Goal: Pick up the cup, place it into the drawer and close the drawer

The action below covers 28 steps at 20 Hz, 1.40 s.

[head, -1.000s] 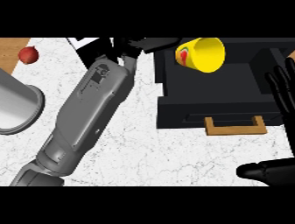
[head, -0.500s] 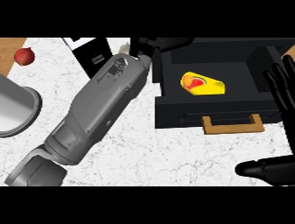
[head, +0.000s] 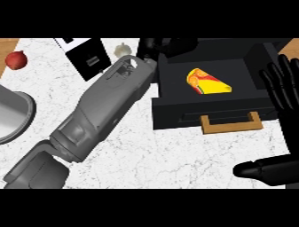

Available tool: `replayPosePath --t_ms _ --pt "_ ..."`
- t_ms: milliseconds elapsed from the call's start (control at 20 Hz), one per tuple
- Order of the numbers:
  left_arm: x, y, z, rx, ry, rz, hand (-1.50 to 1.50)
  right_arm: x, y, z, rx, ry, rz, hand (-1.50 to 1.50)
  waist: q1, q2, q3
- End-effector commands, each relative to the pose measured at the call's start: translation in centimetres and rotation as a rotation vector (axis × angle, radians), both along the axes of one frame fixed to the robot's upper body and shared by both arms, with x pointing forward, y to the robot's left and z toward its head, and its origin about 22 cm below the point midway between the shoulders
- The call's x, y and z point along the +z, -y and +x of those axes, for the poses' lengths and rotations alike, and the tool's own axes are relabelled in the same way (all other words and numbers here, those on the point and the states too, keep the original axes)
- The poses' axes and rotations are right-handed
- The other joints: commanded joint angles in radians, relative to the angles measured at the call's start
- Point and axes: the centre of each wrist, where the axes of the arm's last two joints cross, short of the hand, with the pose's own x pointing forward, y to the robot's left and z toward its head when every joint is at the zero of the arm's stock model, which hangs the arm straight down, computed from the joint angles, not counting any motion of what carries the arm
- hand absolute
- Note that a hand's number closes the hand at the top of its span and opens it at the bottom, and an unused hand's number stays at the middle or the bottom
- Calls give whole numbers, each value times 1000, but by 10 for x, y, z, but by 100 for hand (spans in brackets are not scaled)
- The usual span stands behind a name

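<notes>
The cup (head: 209, 83) lies on its side inside the open black drawer (head: 178, 116), a yellow cup with a red and orange print outside, resting near the middle of the drawer floor and apart from its walls. The drawer stands pulled out over the white marbled bench (head: 151, 150), its wooden handle (head: 231, 123) on the front face nearest me. My left hand (head: 168, 45) sits at the far left corner of the drawer, behind the cup and not touching it; its fingers are dark against the dark drawer, so I cannot tell how far they are open. My left forearm runs from that corner down and to the left across the bench. My right hand (head: 289, 93) rests just right of the drawer, fingers straight and spread, pointing up, thumb out low, holding nothing. Left of the drawer stands a black box (head: 86, 57) with a pale small thing (head: 121, 49) beside it; farther left lie a red fruit (head: 17, 59) and a large grey cylinder (head: 4, 116).
</notes>
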Motion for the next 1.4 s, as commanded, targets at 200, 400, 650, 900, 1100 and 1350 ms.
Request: replayPosePath --t_ms 200,400,650,900,1100,1350 --pt "-11 4 -1 25 -19 149 150 5 -4 8 20 8 16 -150 -19 3 0" --pt "-20 4 -4 51 -10 196 -150 -6 4 14 28 26 30 -150 -29 10 1" --pt "-14 8 -5 21 -17 102 -150 10 -11 3 55 35 40 -150 -31 8 0" --pt "-3 12 -5 -36 22 -19 -150 5 -1 -5 89 16 73 -150 -21 6 0" --pt "6 20 -15 -62 63 -150 -150 -5 10 -6 101 -25 82 -150 20 -8 0" --pt "10 12 -14 -72 21 -205 -150 16 16 -11 99 5 30 150 73 -20 -2"
